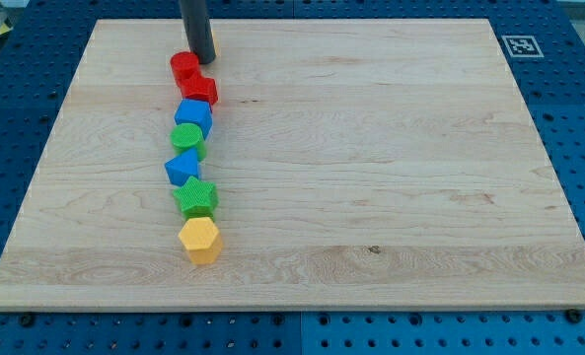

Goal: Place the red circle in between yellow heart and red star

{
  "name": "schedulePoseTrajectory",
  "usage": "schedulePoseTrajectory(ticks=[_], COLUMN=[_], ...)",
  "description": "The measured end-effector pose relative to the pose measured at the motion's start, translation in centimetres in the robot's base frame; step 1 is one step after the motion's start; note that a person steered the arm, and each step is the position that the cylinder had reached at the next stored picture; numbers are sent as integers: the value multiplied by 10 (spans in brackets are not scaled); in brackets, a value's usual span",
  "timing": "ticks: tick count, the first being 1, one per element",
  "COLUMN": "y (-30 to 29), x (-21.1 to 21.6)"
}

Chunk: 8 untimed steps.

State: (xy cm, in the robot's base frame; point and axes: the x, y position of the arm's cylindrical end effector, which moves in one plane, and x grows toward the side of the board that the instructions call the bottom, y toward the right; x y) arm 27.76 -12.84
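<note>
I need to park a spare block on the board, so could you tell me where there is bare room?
Everything on the view's right of the block column is bare wood. It is crowded along the column from the red circle, beside my tip, down to the yellow block. A narrower bare strip borders the column's left.

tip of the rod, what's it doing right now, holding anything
My tip: no jaws, holding nothing; it sits just right of the red circle, beyond the red star.

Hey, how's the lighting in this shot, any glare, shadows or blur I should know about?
Camera view: even, soft light with no glare on the wooden board; blocks such as the yellow block cast only faint, short shadows; focus is sharp throughout; my tip, just right of the red circle, is crisp, with no motion blur.
</note>
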Motion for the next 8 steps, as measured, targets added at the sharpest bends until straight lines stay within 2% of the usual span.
schedulePoseTrajectory(ticks=[1,2,4,6,8], y=[27,51,32,0,0], x=[8,-2,-41,-52,-61])
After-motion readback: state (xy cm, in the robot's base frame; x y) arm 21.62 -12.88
